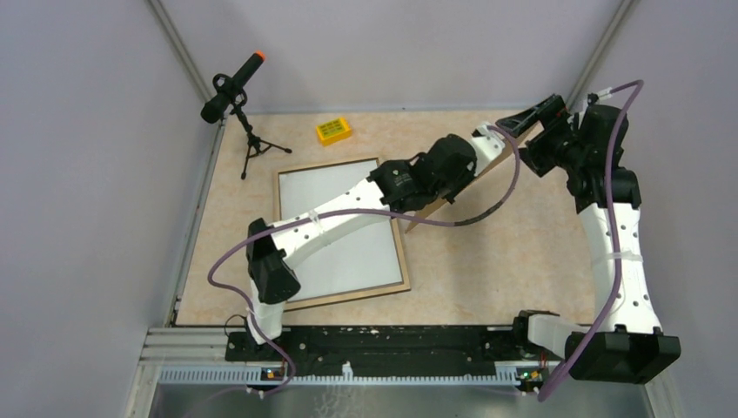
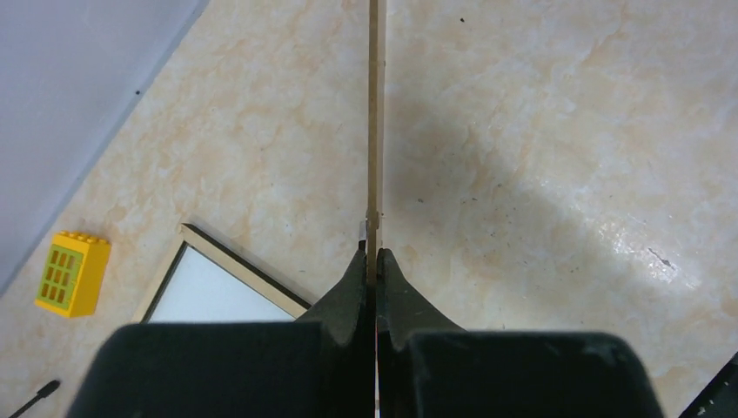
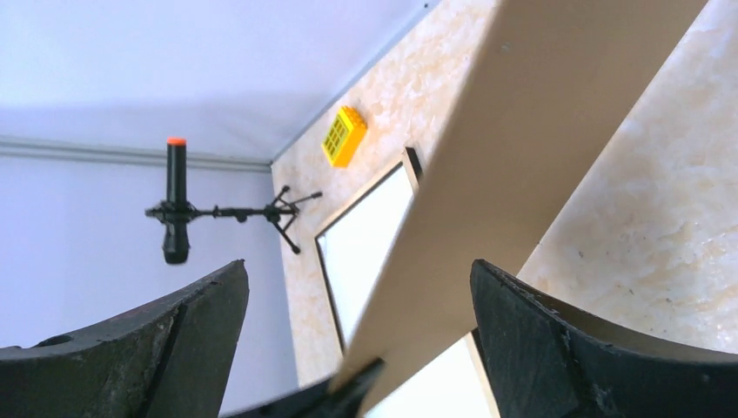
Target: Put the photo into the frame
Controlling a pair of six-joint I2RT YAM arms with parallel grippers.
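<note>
Noting the left gripper [image 2: 375, 261] pinching the backing sheet [image 3: 522, 148] on edge, apparently to keep it clear, and the right gripper [image 3: 355, 279] spread, we judge the photo [image 1: 370, 252] lies white-back-up inside the frame [image 1: 348, 295].

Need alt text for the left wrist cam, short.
The left tool is shut on a thin tan board, seen edge-on and running straight up the middle of the view. Below it lies the beige table; at lower left are the corner of a wooden frame, white inside, and a yellow brick.
</note>
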